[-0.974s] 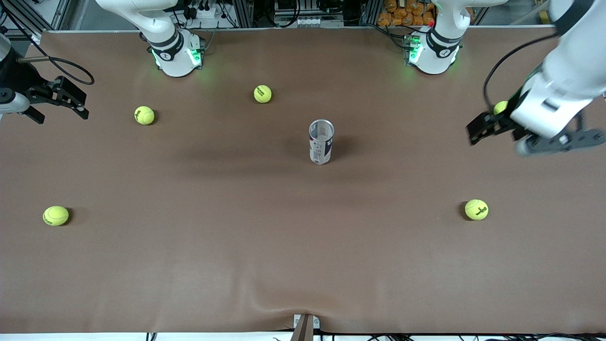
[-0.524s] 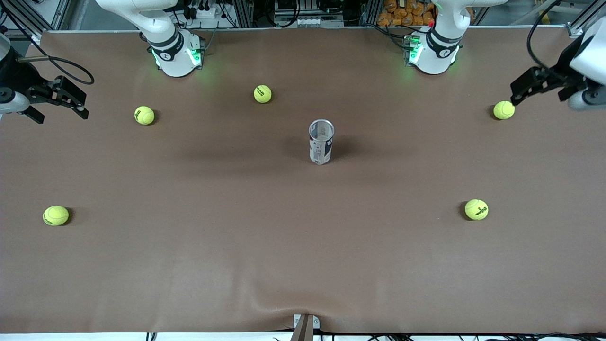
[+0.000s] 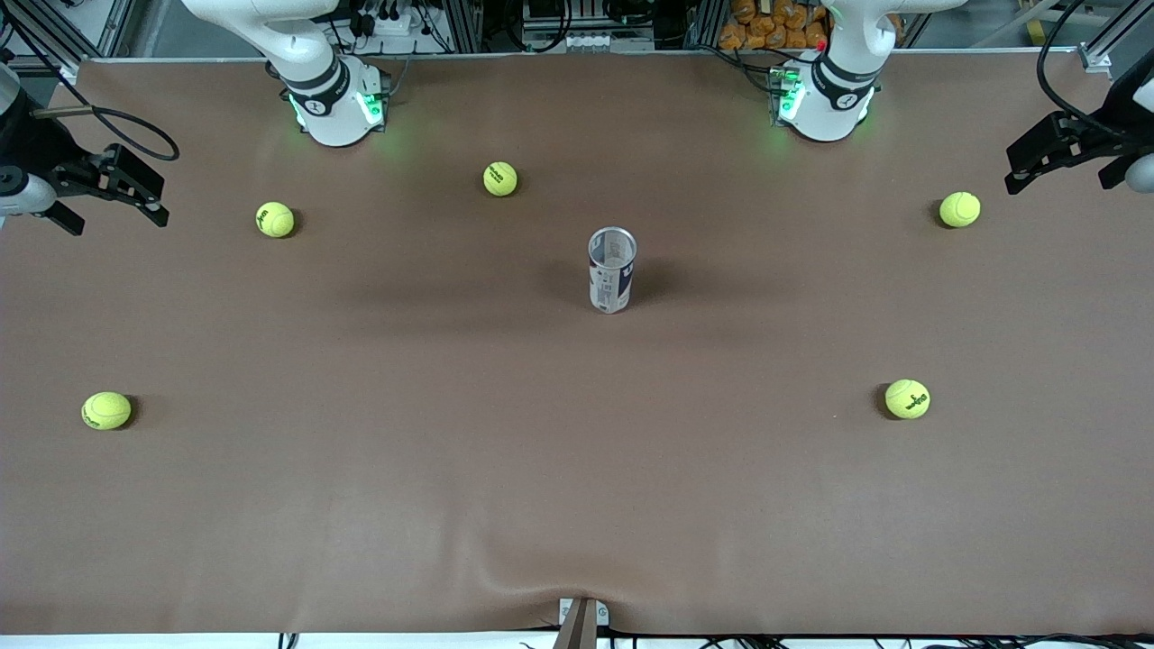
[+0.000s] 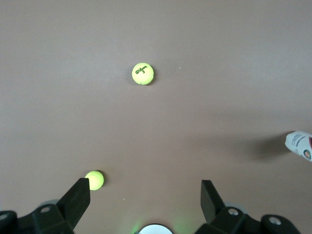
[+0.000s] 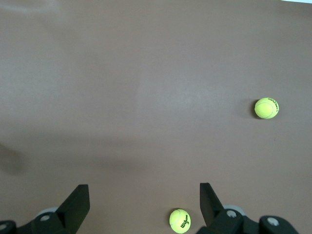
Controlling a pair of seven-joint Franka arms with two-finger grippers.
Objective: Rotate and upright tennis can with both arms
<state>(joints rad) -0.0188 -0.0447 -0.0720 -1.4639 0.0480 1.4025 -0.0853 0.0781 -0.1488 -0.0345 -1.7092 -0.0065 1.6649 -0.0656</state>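
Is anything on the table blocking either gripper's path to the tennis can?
Nothing visible does. The tennis can stands upright mid-table with bare cloth around it. The left gripper and the right gripper, both open, hang over opposite table ends. The nearest tennis ball sits apart from the can, toward the bases.

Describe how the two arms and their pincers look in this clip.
Both arms are white and jointed, with dark bands at the joints and green lights glowing at the bases. Each ends in a black two-finger pincer: the left pincer and right pincer have flat, angular fingers. Black cables loop from both wrists.
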